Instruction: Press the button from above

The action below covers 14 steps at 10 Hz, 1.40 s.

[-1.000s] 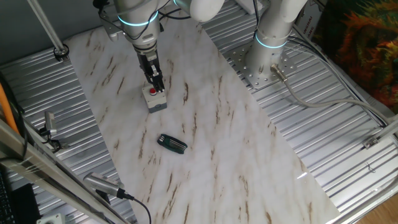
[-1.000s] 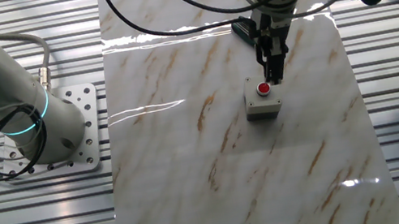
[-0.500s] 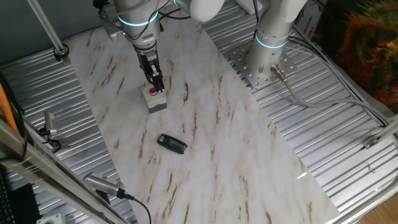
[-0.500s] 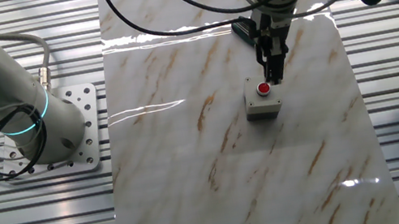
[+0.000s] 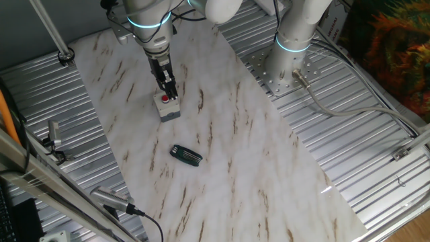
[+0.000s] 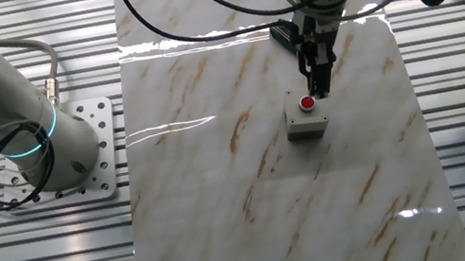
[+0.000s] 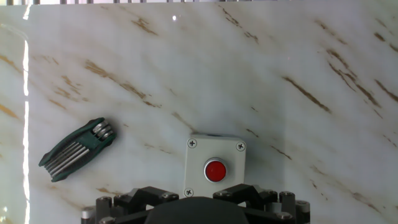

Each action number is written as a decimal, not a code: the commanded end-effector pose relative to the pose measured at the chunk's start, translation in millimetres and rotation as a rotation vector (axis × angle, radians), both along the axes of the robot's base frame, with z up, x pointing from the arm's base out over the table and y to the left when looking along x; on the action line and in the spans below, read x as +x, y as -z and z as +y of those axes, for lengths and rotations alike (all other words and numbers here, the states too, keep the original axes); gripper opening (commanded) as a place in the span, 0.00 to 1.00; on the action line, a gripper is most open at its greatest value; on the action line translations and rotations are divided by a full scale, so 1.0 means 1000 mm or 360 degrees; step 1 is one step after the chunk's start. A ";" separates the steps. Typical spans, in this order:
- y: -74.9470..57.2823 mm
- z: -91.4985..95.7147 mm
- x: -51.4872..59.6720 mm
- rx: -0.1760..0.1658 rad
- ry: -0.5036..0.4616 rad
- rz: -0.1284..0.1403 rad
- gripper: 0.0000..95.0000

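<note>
The button [image 5: 165,99] is a small red round cap on a white-and-grey square box that stands on the marble-patterned board. It also shows in the other fixed view [image 6: 307,104] and low in the hand view [image 7: 215,170]. My gripper [image 5: 171,95] points straight down, with its tips well above the box. In the other fixed view the gripper [image 6: 320,90] is one narrow dark column with no gap between the fingers. In the hand view only the gripper's dark body shows along the bottom edge, just below the box.
A dark oblong folding key tool [image 5: 185,154] lies on the board nearer the front; in the hand view it [image 7: 74,148] is to the left of the button. A second arm's base [image 5: 292,47] stands on a perforated plate beside the board. Ribbed metal table surrounds the board.
</note>
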State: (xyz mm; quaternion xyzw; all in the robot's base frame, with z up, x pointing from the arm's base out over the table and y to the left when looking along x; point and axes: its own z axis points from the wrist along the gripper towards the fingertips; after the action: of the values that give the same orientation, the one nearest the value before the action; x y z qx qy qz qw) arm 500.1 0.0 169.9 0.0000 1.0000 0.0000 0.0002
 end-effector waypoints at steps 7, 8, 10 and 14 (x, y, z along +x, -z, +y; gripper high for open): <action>-0.001 -0.010 -0.001 -0.0068 0.0043 0.0328 0.00; 0.000 -0.022 -0.003 -0.0063 0.0012 0.0326 0.00; -0.002 -0.040 -0.009 -0.0050 -0.0017 0.0326 0.00; 0.008 -0.044 -0.008 -0.0031 0.0043 0.0211 0.00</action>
State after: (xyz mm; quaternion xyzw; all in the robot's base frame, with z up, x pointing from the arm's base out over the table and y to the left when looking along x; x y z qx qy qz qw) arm 493.5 -43.9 163.4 -0.0076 0.9962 -0.0108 -0.0861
